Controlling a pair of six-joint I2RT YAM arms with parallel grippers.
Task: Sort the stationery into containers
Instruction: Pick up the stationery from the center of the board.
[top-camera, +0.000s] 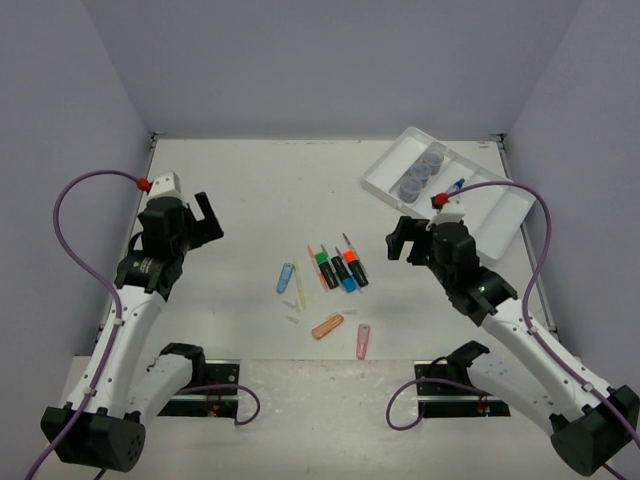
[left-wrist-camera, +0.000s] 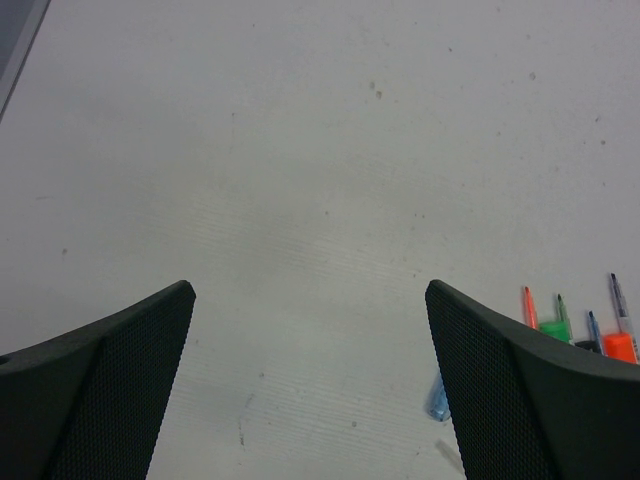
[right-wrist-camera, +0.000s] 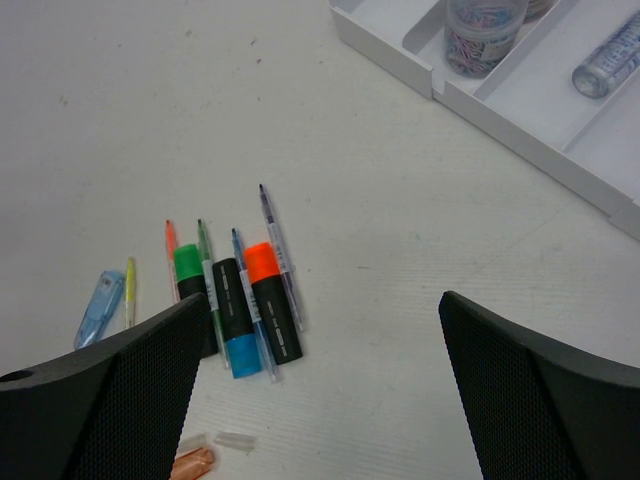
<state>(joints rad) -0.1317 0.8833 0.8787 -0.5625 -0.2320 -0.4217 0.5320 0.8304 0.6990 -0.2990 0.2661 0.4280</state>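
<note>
Three black highlighters lie side by side mid-table, capped green (top-camera: 325, 268), blue (top-camera: 343, 275) and orange (top-camera: 355, 268), with thin pens between them. Around them lie a blue capsule (top-camera: 285, 278), an orange capsule (top-camera: 327, 326) and a pink one (top-camera: 363, 341). The white tray (top-camera: 490, 215) at the back right holds three round pots (top-camera: 420, 172) and a pen (top-camera: 455, 187). My left gripper (top-camera: 208, 220) hangs open, left of the pile. My right gripper (top-camera: 402, 240) stands open between pile and tray, with the orange highlighter (right-wrist-camera: 272, 305) just beyond its left finger.
Grey walls close the table at the back and both sides. Two small clear pieces (top-camera: 292, 312) lie below the blue capsule. In the left wrist view the blue capsule (left-wrist-camera: 437, 400) peeks out beside the right finger. The tray's near wall (right-wrist-camera: 385, 50) shows in the right wrist view.
</note>
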